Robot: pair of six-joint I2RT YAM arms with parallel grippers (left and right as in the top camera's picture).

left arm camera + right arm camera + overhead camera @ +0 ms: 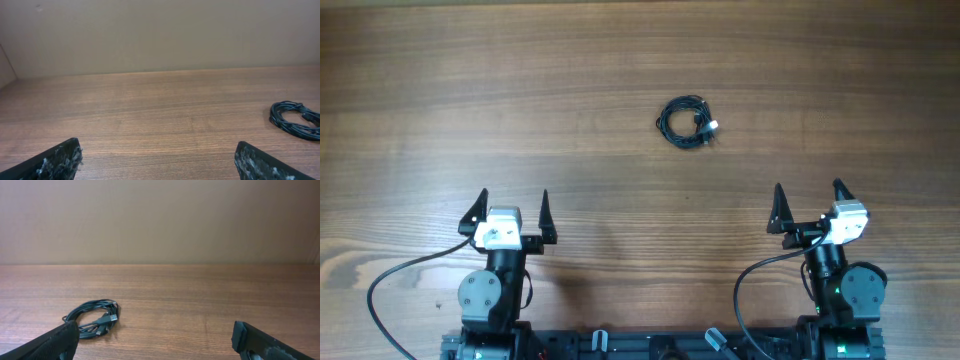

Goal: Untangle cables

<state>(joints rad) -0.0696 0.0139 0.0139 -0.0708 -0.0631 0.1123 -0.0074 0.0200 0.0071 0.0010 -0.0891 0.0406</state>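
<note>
The cables [685,121] lie as one small coil of thin black cord with a white tip on its right side, on the wooden table beyond both arms. The coil shows at the right edge of the left wrist view [295,119] and at the lower left of the right wrist view [94,317], with plugs lying inside the loop. My left gripper [510,209] is open and empty, well to the near left of the coil. My right gripper [810,208] is open and empty, to the near right of it.
The wooden table [520,90] spreads across the whole view. A plain beige wall [160,220] stands behind its far edge. Thick black arm cables [395,275] loop by the arm bases at the near edge.
</note>
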